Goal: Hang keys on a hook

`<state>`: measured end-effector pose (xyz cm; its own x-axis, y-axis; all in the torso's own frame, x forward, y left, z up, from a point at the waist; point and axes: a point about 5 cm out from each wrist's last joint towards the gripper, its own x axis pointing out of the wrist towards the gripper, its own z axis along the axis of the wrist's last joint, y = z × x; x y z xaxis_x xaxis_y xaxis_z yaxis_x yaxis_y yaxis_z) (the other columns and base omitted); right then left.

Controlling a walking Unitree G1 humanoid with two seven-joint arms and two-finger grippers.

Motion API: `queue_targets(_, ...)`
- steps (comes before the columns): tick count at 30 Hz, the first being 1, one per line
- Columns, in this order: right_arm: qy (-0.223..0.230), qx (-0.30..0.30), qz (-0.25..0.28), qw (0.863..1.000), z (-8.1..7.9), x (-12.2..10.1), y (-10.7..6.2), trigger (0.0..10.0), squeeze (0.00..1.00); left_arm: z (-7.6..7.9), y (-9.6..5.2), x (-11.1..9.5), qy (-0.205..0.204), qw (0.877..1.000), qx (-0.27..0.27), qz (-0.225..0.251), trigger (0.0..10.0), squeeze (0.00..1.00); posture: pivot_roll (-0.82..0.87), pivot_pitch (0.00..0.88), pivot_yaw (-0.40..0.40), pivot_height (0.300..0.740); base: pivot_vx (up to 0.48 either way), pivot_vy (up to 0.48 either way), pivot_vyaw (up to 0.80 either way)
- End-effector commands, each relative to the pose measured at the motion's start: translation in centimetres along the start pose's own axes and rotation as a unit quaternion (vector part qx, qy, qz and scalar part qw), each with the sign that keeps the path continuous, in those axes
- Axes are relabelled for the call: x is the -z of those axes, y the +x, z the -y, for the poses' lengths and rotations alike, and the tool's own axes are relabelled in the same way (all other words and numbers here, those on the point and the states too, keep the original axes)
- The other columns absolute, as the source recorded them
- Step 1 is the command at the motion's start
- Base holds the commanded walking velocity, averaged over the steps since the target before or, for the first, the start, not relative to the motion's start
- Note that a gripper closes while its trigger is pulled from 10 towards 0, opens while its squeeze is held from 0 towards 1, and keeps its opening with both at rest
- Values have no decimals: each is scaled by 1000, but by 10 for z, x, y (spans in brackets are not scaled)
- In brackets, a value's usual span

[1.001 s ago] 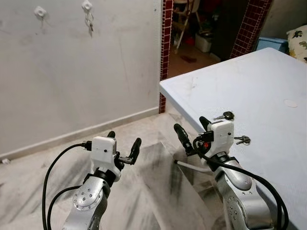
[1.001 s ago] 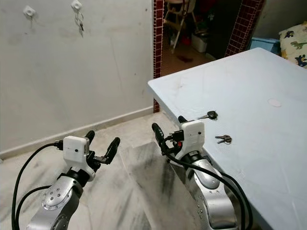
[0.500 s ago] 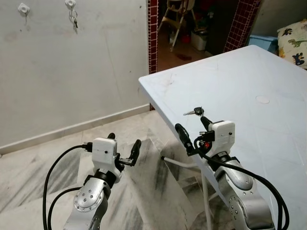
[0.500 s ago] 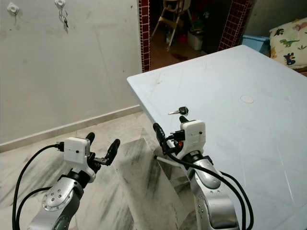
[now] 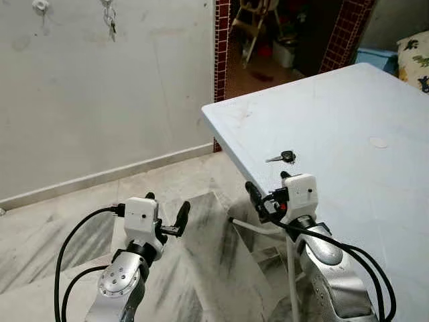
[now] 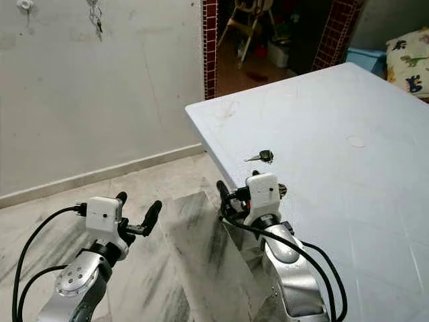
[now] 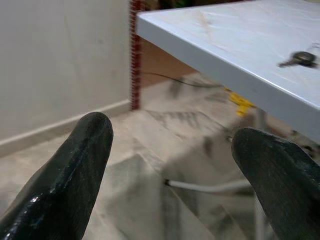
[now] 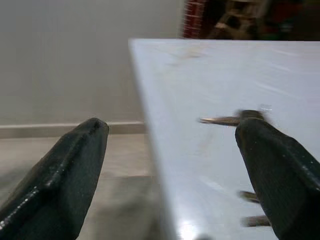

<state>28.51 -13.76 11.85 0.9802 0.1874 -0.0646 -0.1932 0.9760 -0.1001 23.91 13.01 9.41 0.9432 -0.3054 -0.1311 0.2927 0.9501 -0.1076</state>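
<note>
A key with a black head (image 5: 285, 157) lies near the front-left edge of the pale blue table (image 5: 348, 114). My right gripper (image 5: 268, 186) hovers open at that table edge, just short of the key, with nothing between its fingers. The right wrist view looks along the tabletop at the black-headed key (image 8: 235, 119), with a second set of keys (image 8: 255, 210) closer in. My left gripper (image 5: 166, 204) is open and empty over the marble floor. High on the white wall are two white hooks (image 5: 41, 5); from the right-hand hook a bunch of keys (image 5: 110, 20) hangs.
The table's white legs (image 5: 258, 228) stand on the marble floor (image 5: 201, 268) under its edge. A doorway framed in red tile (image 5: 223, 40) opens behind the table into a cluttered room. A blue box (image 5: 379, 57) and a printed cushion (image 5: 415, 54) sit past the table's far side.
The whole view has swung as I move, so table and wall have shifted in frame. My right gripper is now closer to the black-headed key and covers the second set of keys.
</note>
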Motion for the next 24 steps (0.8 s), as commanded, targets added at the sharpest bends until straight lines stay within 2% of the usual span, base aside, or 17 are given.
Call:
queue_targets(1, -7, 18, -6, 1000, 5, 3, 1, 10000, 0, 2, 0, 4, -4, 1000, 16, -14, 10000, 0, 15, 92, 32, 740, 0, 0, 0)
queue_targets(3, -16, 47, -19, 999, 12, 9, 1, 10000, 0, 6, 0, 3, 4, 999, 35, -13, 10000, 0, 16, 91, 37, 740, 0, 0, 0)
queue_targets(8, -16, 56, -35, 998, 15, 15, 0, 10000, 0, 7, 1, 3, 4, 999, 37, -12, 10000, 0, 13, 90, 39, 740, 0, 0, -89)
queue_targets(10, -5, 54, -30, 998, 15, 14, -1, 10000, 0, 7, 1, 3, 4, 999, 38, -13, 10000, 0, 12, 89, 39, 740, 0, 0, -750)
queue_targets(20, -6, 59, -18, 998, 18, 12, 1, 10000, 0, 13, 2, 1, 3, 998, 63, -11, 10000, 0, 9, 79, 40, 740, 0, 0, -748)
queue_targets(24, -5, 57, -20, 998, 17, 13, 0, 10000, 0, 16, 2, -1, 20, 997, 79, -7, 10000, 0, 9, 77, 42, 740, 0, 0, -744)
